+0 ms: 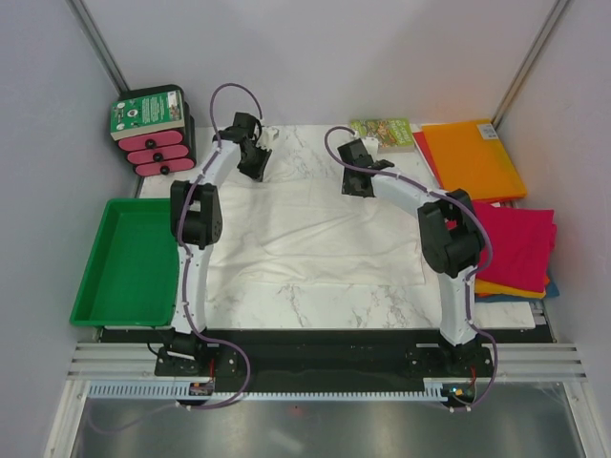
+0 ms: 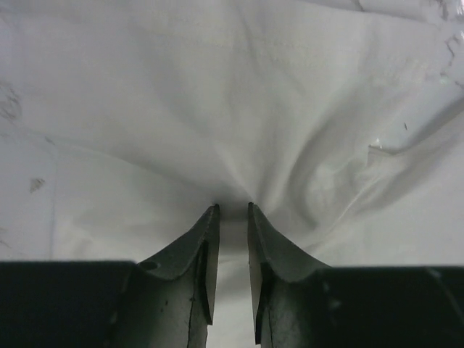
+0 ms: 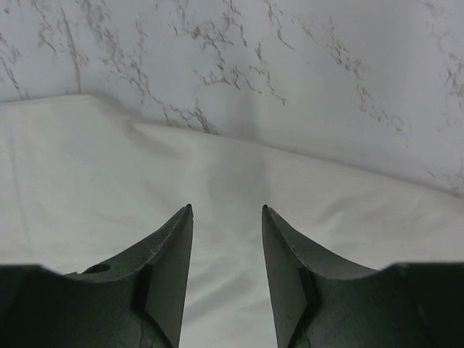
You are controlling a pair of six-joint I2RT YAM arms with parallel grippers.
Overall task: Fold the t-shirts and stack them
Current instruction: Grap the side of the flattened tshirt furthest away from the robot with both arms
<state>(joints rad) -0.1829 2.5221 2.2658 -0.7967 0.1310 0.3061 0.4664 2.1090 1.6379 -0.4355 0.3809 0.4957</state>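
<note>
Centrally, the white t-shirt (image 1: 305, 229) lies spread flat on the marble table (image 1: 315, 307), lightly creased and not yet folded, so the fold has yet to be made.

At the shirt's far left corner, the left gripper (image 2: 232, 206) stands narrow. Cloth is drawn up into its tips, and wrinkles fan out from that spot. That looks like a pinch meant to lift the corner, but the wrist view does not show whether the cloth is truly clamped or only bunched between the fingers.

At the shirt's far right edge, the right gripper (image 3: 227, 208) hovers with its jaws apart and nothing between them. It sits over the hem where cloth meets bare marble, probably lined up to take the matching corner so both arms can carry the far edge together.

To the right of the white shirt sit the shirts already dealt with, an orange t-shirt (image 1: 473, 157) and a magenta t-shirt (image 1: 516, 239), kept off the working area. Beyond the white shirt's far edge lies a small green book (image 1: 382, 132), and to its left sits a green tray (image 1: 129, 262).
</note>
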